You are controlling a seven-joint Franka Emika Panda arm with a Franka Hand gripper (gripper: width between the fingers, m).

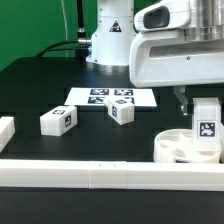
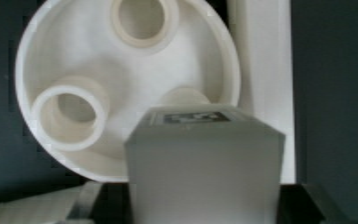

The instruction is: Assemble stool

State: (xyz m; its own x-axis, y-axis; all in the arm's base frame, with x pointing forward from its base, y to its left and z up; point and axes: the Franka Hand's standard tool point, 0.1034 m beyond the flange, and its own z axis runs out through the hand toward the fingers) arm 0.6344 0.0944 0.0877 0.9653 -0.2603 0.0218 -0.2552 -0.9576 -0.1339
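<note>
The stool's round white seat (image 1: 172, 149) lies with its socket side up at the exterior view's lower right, against the front rail. Its oval sockets (image 2: 66, 110) show in the wrist view on the seat (image 2: 114, 70). My gripper (image 1: 203, 108) is shut on one white leg (image 1: 206, 128), held upright over the seat's right part with its marker tag facing the camera. In the wrist view this leg (image 2: 202, 165) fills the space between the dark fingers (image 2: 108, 205) of my gripper (image 2: 197, 208). Whether the leg touches the seat I cannot tell. Two other legs (image 1: 58, 120) (image 1: 122, 112) lie loose on the black table.
The marker board (image 1: 112, 97) lies flat behind the loose legs. A low white rail (image 1: 90, 176) runs along the front edge, and another rail piece (image 1: 5, 131) sits at the left. The arm's white base (image 1: 110, 35) stands at the back.
</note>
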